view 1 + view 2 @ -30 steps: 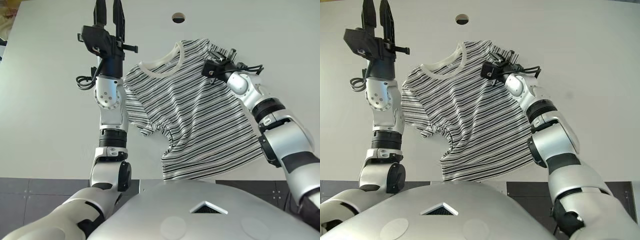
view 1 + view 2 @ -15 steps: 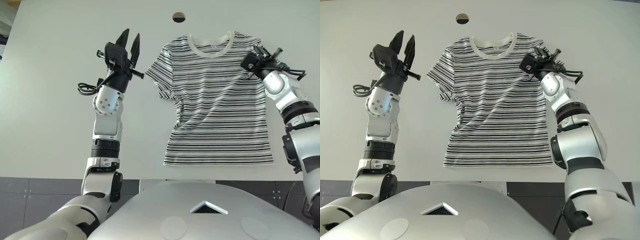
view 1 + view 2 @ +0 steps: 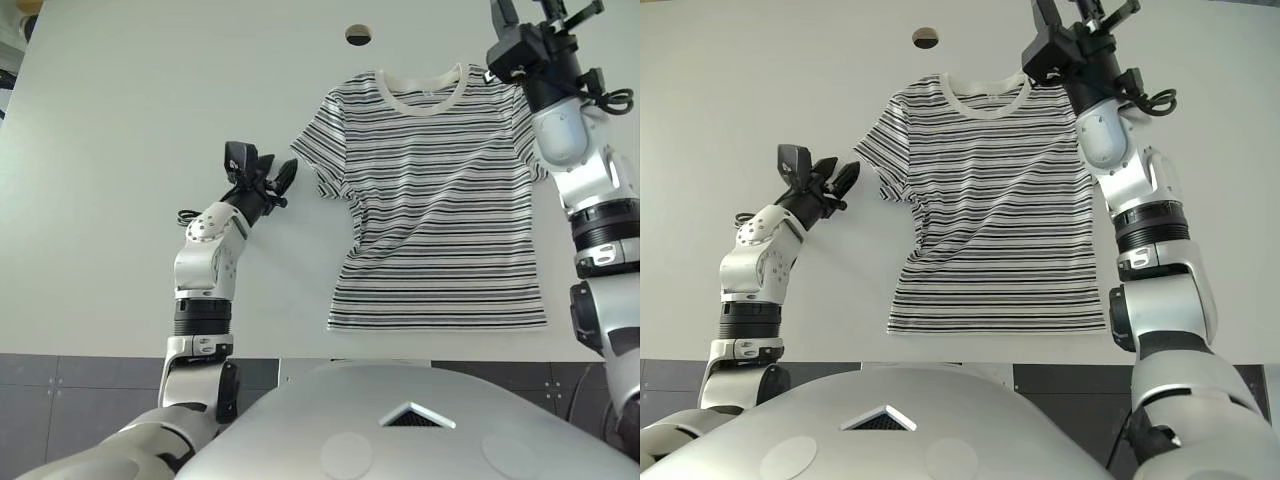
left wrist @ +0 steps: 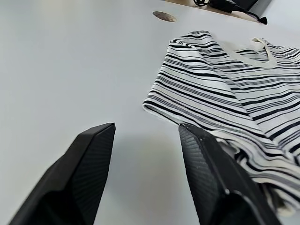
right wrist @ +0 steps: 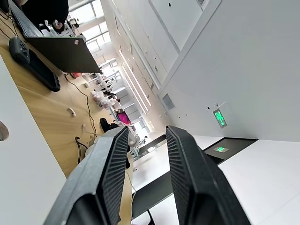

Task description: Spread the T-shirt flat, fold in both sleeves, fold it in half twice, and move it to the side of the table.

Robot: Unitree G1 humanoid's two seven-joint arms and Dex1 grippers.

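While both arms are off the cloth, the T-shirt [image 3: 437,200] lies nearly flat on the white table [image 3: 120,120], right of centre from the robot's side. Collar points away from the robot, and the hem runs straight, close to the near table edge. Fabric is a thin knit with dark and white horizontal stripes and a plain white ribbed neckband [image 3: 422,92]. Its left sleeve [image 3: 318,150] is spread out with a clean edge. Below it the side is not flat: cloth pinches inward at the armpit and a few soft creases run diagonally toward the waist. The other sleeve is mostly hidden behind the right arm, so I can't judge it.

Robot's left gripper [image 4: 146,126] sits low over bare tabletop just beside the left sleeve, tips aimed at it, not touching. Its fingers [image 4: 91,164] are black and wedge-shaped with a fine woven texture. They stand well apart with nothing between them, only table surface and the sleeve hem ahead.

Robot's right gripper [image 5: 146,131] is raised high above the shirt's far right shoulder, pointing up and away from the table. Its two black fingers are parallel with a narrow gap, holding nothing.

Tabletop is smooth and matte, with a round cable hole [image 3: 357,35] beyond the collar, off to its left.
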